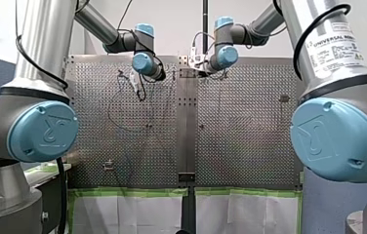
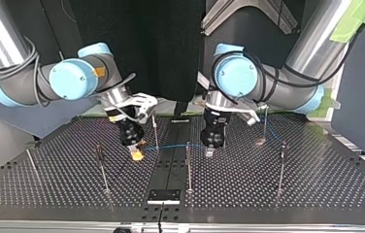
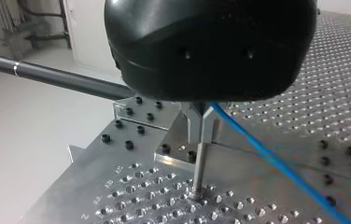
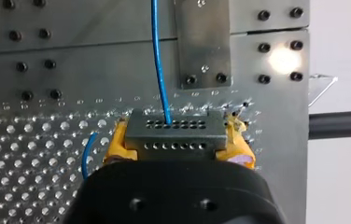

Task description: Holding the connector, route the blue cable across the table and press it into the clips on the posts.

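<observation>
In the right wrist view my right gripper [image 4: 177,140] is shut on the grey connector [image 4: 176,132], with a yellow pad on each side of it. The blue cable [image 4: 158,70] leaves the connector and runs ahead over the plate. In the top view the cable [image 2: 173,146] stretches from my right gripper [image 2: 135,154] to my left gripper [image 2: 209,149]. In the left wrist view my left gripper [image 3: 202,137] has its metal fingers shut just above a thin post [image 3: 200,170]. The cable [image 3: 276,158] passes close beside those fingers; I cannot tell if it is pinched.
Several thin posts stand on the perforated table [image 2: 316,179]: one [image 2: 155,131] by my right gripper, one [image 2: 188,167] at the middle front, others [image 2: 103,170] [image 2: 281,165] to the sides. A small black plate [image 2: 163,196] sits at the near edge.
</observation>
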Controlling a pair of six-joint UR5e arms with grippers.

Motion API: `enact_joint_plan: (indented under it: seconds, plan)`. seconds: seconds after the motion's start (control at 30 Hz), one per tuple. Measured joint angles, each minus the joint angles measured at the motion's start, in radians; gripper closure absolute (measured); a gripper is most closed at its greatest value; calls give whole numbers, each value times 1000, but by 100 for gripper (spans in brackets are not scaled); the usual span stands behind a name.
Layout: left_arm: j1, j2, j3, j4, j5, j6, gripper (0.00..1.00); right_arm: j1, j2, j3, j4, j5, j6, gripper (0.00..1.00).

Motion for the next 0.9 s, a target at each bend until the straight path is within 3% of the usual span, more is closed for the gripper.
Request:
enact_joint_plan:
  seconds: [0.47, 0.7, 0.9]
  plan:
    - [29, -116, 115, -9, 20, 8, 100, -56, 29, -25, -5, -27, 0, 100]
    - [59, -134, 137, 1, 40, 3, 100, -81, 43, -49, -6, -36, -2, 100]
    - [79, -135, 141, -9, 51, -2, 100, -91, 44, -53, -7, -40, -6, 100]
